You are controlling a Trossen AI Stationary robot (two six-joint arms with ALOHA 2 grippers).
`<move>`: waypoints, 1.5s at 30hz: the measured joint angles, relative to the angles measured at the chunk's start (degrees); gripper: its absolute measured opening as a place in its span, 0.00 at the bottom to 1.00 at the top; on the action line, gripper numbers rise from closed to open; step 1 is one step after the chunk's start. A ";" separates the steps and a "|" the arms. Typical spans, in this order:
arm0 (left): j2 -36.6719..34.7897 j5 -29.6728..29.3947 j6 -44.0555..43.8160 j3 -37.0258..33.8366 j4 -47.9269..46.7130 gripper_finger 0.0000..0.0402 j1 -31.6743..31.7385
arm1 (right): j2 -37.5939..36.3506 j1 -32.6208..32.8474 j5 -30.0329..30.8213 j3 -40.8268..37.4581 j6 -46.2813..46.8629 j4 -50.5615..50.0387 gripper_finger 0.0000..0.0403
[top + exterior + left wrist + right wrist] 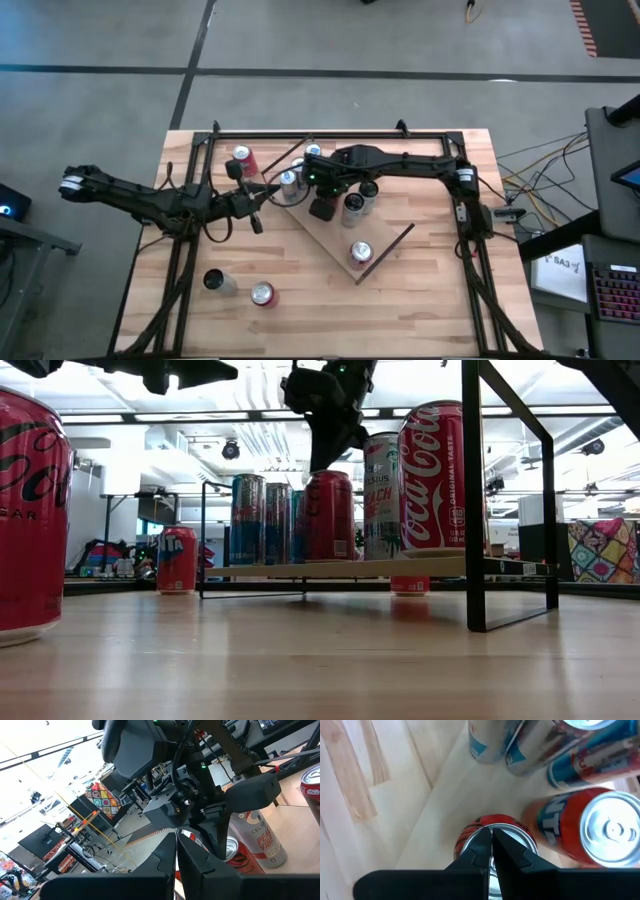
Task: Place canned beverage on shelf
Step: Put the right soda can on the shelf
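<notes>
My right gripper (490, 838), fingers pressed together, hovers over a red aluminium can (496, 840) standing on the flat light-wood shelf (335, 245), apparently just set there, while my left gripper (258, 222), likewise closed, waits beside over the plank worktop (400, 300).

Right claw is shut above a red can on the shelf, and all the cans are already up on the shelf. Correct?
Not quite. The right claw is shut above the red can on the shelf, but the high view shows three cans off it, on the table: two near the front left, one by the back rail.
</notes>
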 joint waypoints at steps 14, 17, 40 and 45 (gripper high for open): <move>0.00 0.00 0.01 0.00 0.01 0.00 0.01 | -0.33 -0.01 0.11 -0.03 0.68 -1.09 0.02; 0.00 -0.01 0.01 0.00 0.01 0.00 0.01 | -0.33 -0.01 1.12 1.14 0.67 -1.43 0.02; 0.00 -0.02 0.01 0.00 0.01 0.00 0.00 | -0.09 0.12 1.40 1.89 2.19 -4.77 0.02; 0.00 -0.02 0.01 0.00 0.01 0.00 0.01 | 0.29 0.12 1.43 1.73 2.53 -4.59 0.02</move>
